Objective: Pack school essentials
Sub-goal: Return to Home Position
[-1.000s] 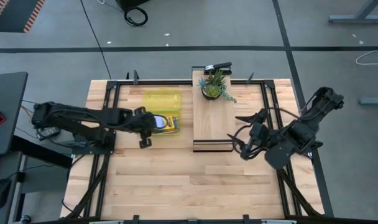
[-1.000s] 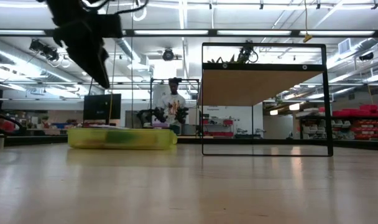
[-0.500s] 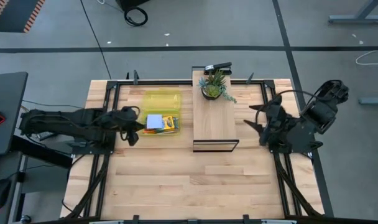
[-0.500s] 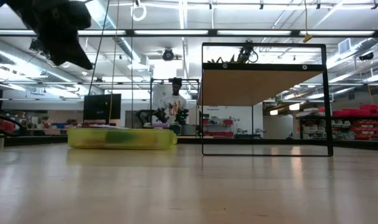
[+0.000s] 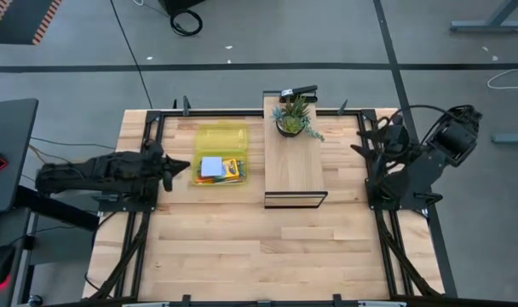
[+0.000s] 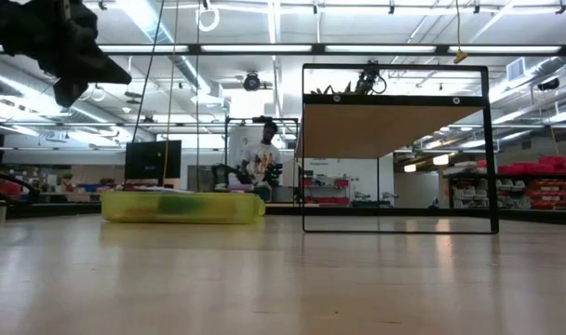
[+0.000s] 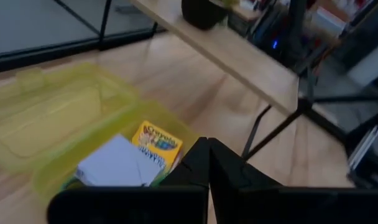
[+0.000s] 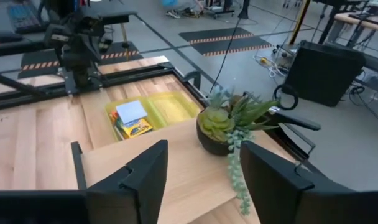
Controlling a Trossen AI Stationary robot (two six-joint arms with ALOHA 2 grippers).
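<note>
Left hand [image 5: 175, 165], clenched and empty, is pulling back toward the left edge of the worktop [image 5: 242, 247] while the right hand [image 8: 202, 152], released, is retreating rightward. The crayon box [image 5: 232, 168] and notepad [image 5: 210, 165] are lying inside the yellow box [image 5: 221, 136], suggesting packing is finished.

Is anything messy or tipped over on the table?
Nothing stands out. The notepad and crayon box lie inside the yellow box, and the potted plant stands upright on the wooden board.
</note>
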